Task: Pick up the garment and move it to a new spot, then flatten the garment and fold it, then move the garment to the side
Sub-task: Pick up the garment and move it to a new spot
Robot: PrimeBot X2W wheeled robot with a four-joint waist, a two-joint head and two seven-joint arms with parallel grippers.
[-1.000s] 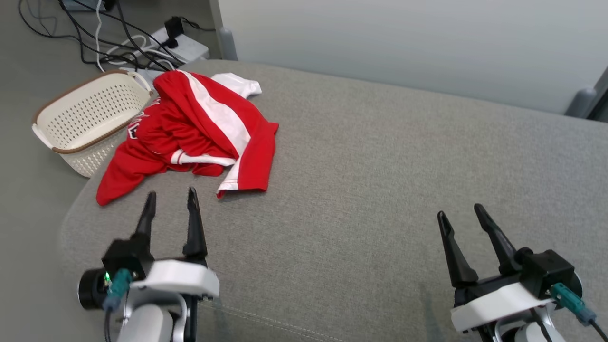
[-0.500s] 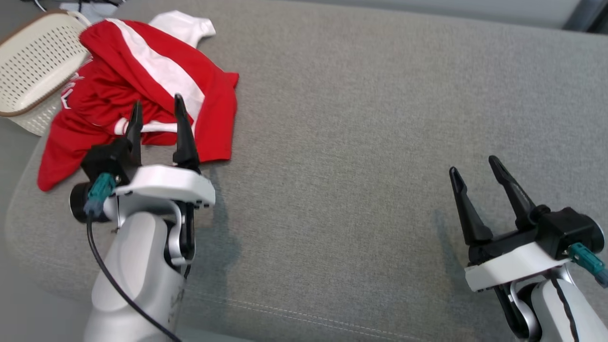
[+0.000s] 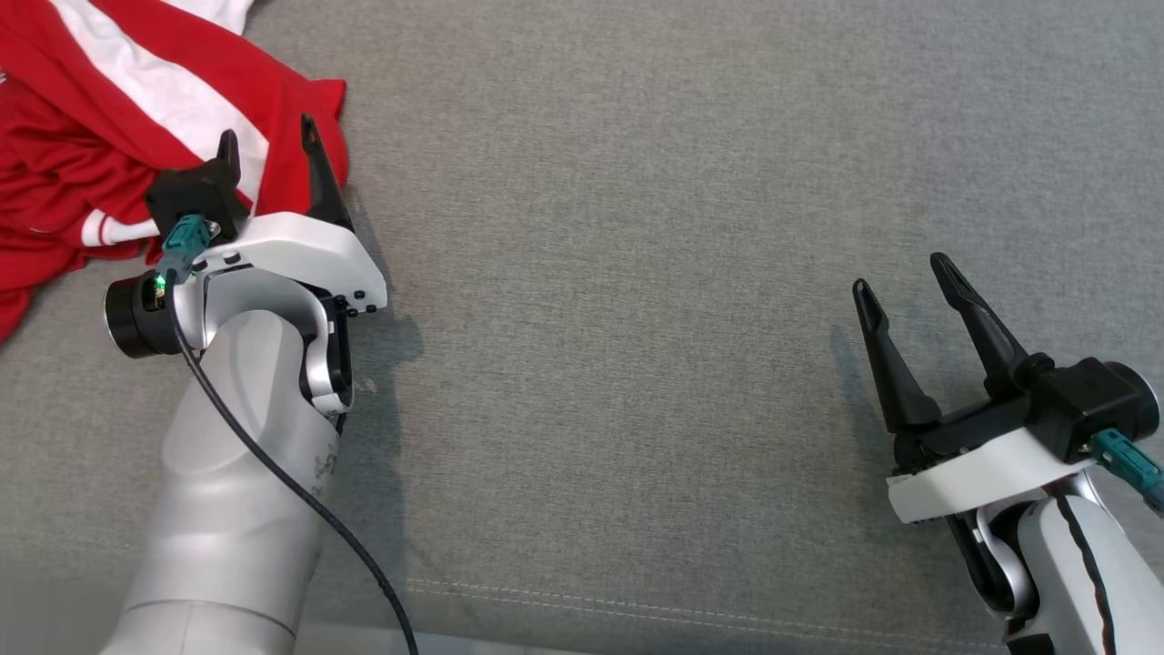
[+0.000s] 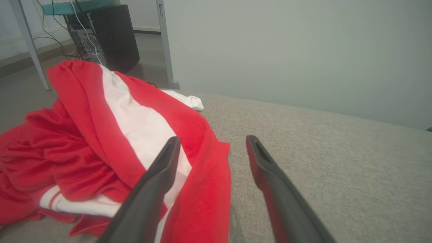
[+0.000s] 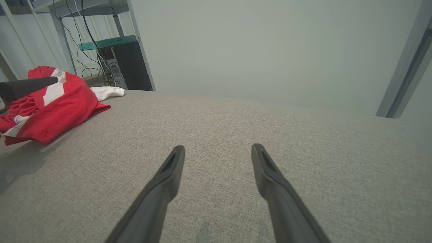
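Splayed right gripper (image 5: 217,147) (sofa (image 5: 320,135), probably)

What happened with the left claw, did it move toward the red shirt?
Yes. The left gripper went forward: a second ago its fingertips stopped short of the red garment, now they straddle its edge.

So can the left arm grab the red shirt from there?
Probably yes. The left pincer is open and sits right at the edge of the shirt, and nothing lies between them on the sofa.
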